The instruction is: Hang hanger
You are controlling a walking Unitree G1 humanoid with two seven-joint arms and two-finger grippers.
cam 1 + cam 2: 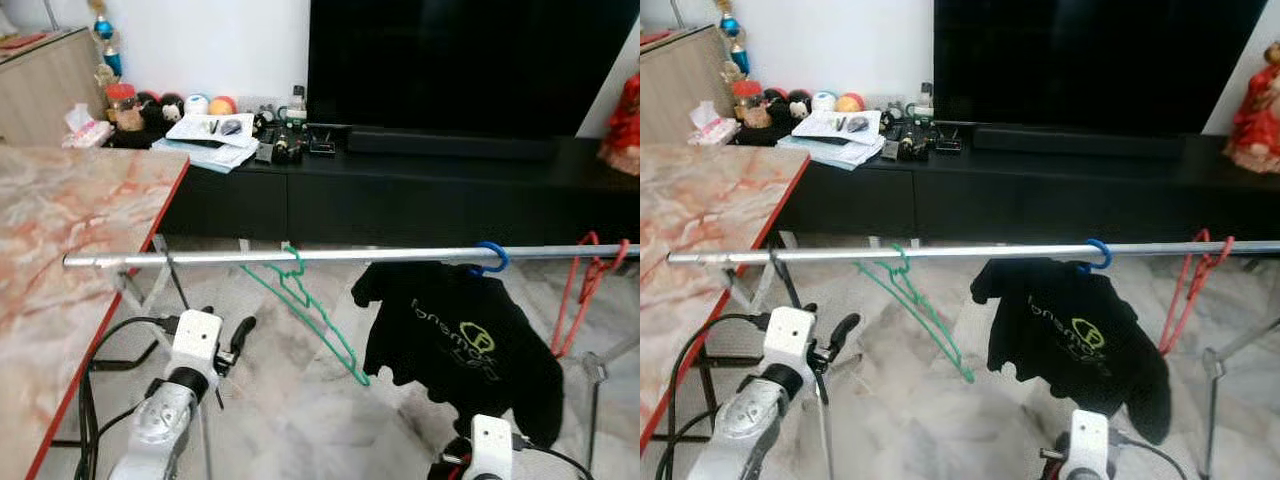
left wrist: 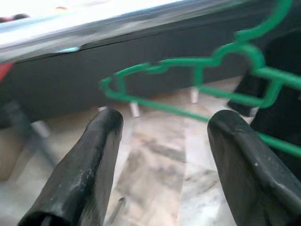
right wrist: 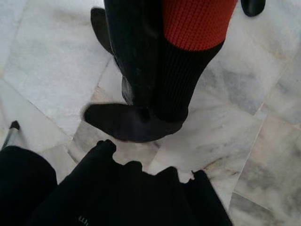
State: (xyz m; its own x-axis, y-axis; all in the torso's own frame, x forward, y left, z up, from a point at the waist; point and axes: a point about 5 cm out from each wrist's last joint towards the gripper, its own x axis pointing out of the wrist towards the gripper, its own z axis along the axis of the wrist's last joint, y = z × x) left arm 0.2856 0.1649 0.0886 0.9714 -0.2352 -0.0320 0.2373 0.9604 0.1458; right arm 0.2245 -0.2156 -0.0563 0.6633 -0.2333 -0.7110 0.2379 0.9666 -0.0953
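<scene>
The left arm is raised forward and up, its white wrist bent toward the robot's right. The left claw has its two black fingers spread wide apart with nothing between them. The right arm sits low, wrist pointing down.

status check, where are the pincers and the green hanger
Left pincer open, empty, just short of green hanger. Hanger hooked on rail, tilted. Right pincer low, beside black shirt.
</scene>
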